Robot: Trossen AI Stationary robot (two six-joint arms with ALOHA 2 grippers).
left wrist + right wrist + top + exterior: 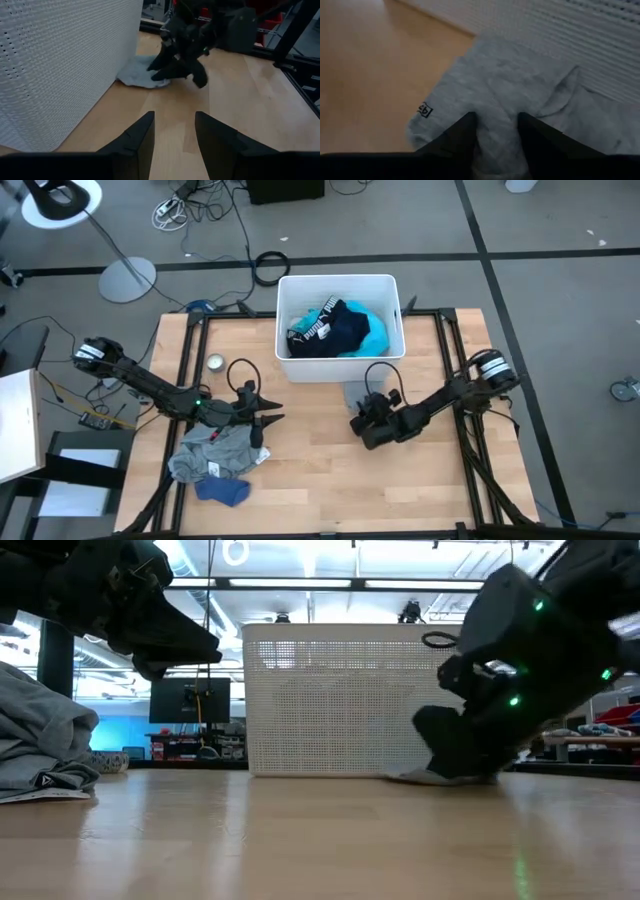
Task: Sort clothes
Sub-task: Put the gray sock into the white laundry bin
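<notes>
A small light-grey piece [356,392] lies flat on the table against the front wall of the white bin [340,280]. My right gripper [497,125] stands on it, open. It also shows in the left wrist view [177,75]. A navy garment with white lettering [330,330] and a turquoise one [376,332] lie in the bin. A larger grey garment [215,452] and a small blue piece [222,492] lie bunched at the table's near left. My left gripper [270,412] hovers open and empty just right of the grey garment, above the table. My right gripper's fingertips [467,132] rest on the small grey piece near its middle [497,107], slanting down from the table's right. A ridge of the cloth stands between the two open fingers. The piece lies on the table, its far edge at the bin's wall.
A small round tin [215,362] and a looped black cable [240,370] lie left of the bin. Black frame rails [450,340] run along the table's sides. Bare wood [330,480] lies between the grippers and the near edge.
</notes>
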